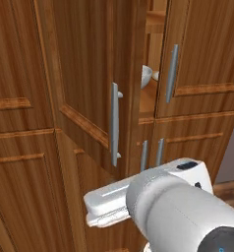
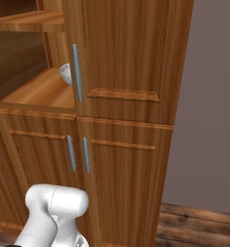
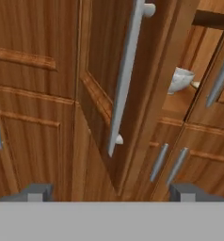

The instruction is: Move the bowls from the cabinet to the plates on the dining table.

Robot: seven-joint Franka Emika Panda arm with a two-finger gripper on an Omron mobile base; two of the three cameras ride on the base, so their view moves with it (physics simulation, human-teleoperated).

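Fingers: the gripper [image 3: 111, 193] has its two dark tips [image 3: 35, 192] spread wide at the bottom of the hand view, with nothing between them.
Marbled bowl: the grey-white bowl [image 3: 180, 80] stands on the cabinet's wooden shelf [image 2: 39, 91], seen through the gap between the doors; its rim also peeks out at [image 1: 146, 76] and at [image 2: 65, 73].
Second bowl: a small pale edge [image 1: 155, 75] shows just beside the marbled one, too little to tell more.
Cabinet: the tall brown cabinet [image 2: 131, 58] has its upper left door [image 1: 89, 83] swung ajar, and that door's long grey handle [image 3: 125, 77] runs in front of the hand.
Right door: closed, with its grey bar handle [image 2: 77, 73] just beside the bowl.
Lower doors: closed, their two slim handles [image 2: 79, 154] side by side.
Surroundings: a plain grey wall [image 2: 208, 106] and wooden floor [image 2: 194, 224] to the right.
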